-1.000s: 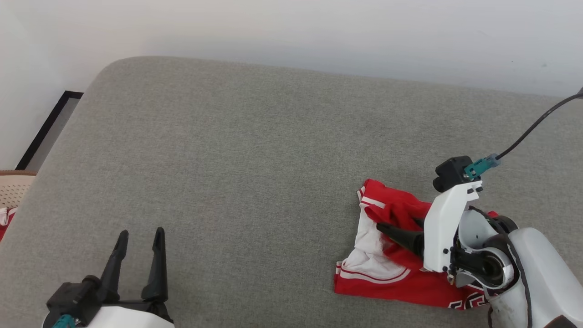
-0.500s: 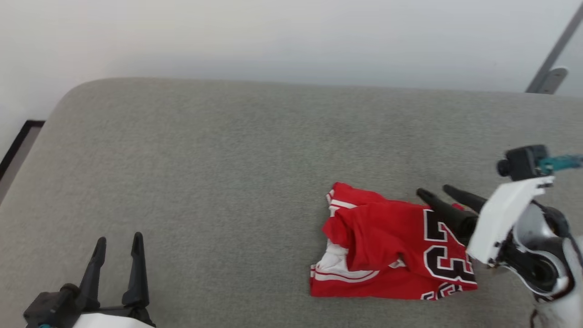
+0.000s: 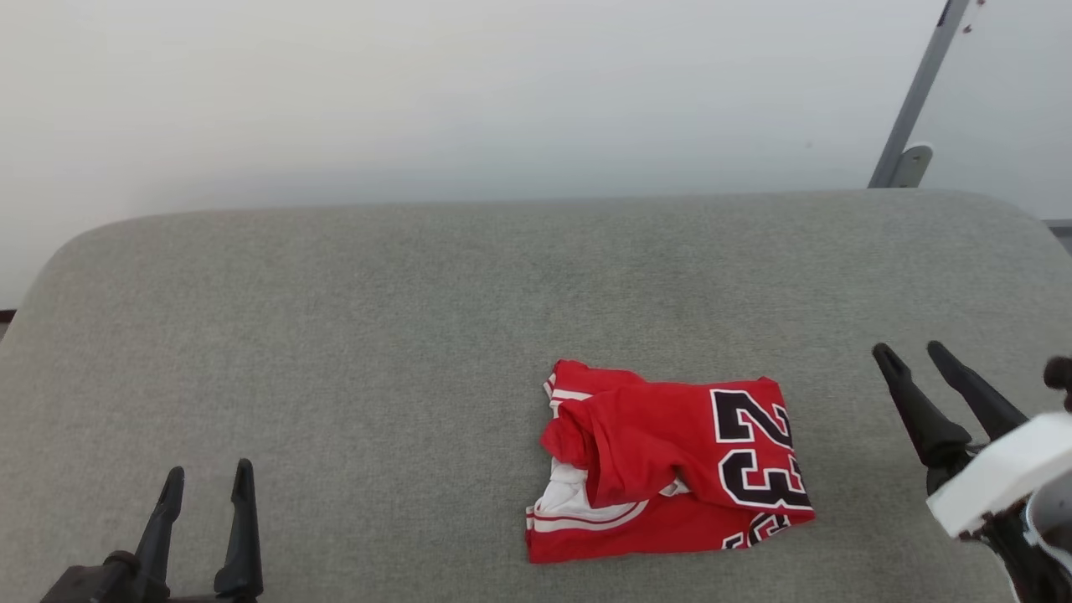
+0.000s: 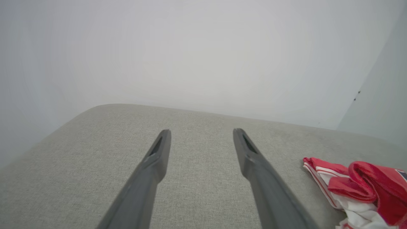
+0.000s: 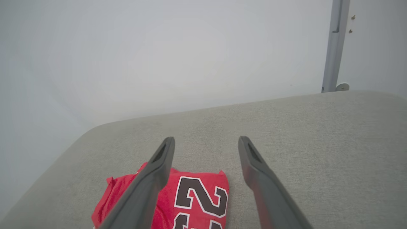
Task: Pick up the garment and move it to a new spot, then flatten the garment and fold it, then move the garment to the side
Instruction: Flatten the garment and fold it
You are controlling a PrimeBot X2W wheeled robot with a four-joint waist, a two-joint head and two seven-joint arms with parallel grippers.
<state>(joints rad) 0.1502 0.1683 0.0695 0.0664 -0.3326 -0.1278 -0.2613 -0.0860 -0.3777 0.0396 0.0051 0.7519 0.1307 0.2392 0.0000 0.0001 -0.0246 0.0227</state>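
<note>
Now I see the red soft-fabric T-shirt [image 3: 662,469] folded, right of centre on the grey fabric cushion [image 3: 377,335], well short of its rounded far edge. Bare fabric spreads leftward. Left gripper [image 3: 209,469] and right gripper [image 3: 908,348] both gape, empty.

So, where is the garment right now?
In the head view the garment lies folded on the grey cushion, right of centre, nearer the right gripper than the left gripper.

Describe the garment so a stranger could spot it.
A wide grey cushioned surface runs along a pale wall. Right of its middle, near the front, lies the garment, loosely folded. Amid grey, it is red with white trim and a black 23.
</note>
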